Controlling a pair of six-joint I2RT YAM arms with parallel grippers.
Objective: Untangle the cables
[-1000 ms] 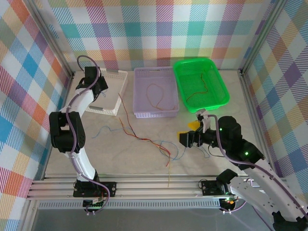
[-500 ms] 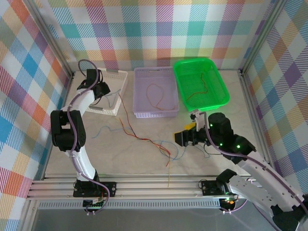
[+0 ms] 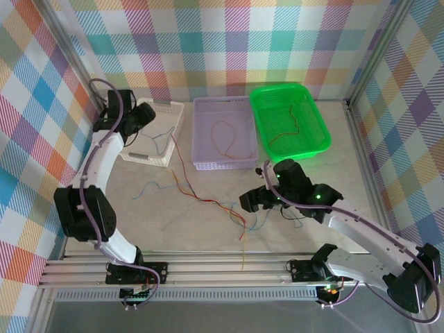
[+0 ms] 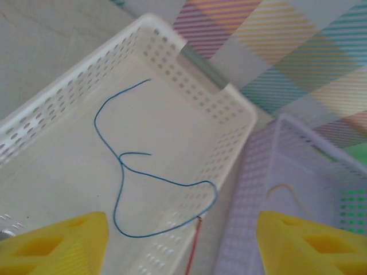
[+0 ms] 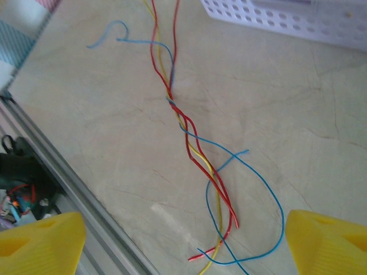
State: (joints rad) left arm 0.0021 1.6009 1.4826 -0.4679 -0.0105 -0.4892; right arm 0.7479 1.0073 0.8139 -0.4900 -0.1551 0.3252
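Three baskets stand in a row at the far side of the worktop [image 3: 173, 232]. The purple basket [image 3: 225, 164] is in the middle, the white basket [image 3: 146, 158] is just to its left, and the green basket [image 3: 298, 154] is just to its right. Checked walls [image 3: 41, 104] close in behind the purple basket and on both sides. In front of it the worktop is wide and flat, down to the metal rail [image 3: 208, 267] at the near edge.

The left arm stretches up tall, left of the purple basket. The left hand [image 3: 142, 114] [image 4: 183, 246] hangs over the white basket and looks down into it. Its yellow fingers [image 4: 57, 243] are spread wide with nothing between them. A blue cable [image 4: 122, 169] [image 3: 163, 135] lies loose on the white basket's floor, below the hand and not touching it.

The right arm bends low, in front of the purple basket and a bit to the right. The right hand [image 3: 251, 201] [image 5: 183, 240] points left, spread wide, holding nothing. The tangle of cables [image 5: 195, 149] [image 3: 222, 205], red, yellow and blue twisted together, lies on the worktop in front of the purple basket, just ahead of this hand. An orange cable [image 3: 222, 139] curls inside the purple basket. A dark red cable [image 3: 288, 128] lies in the green basket.
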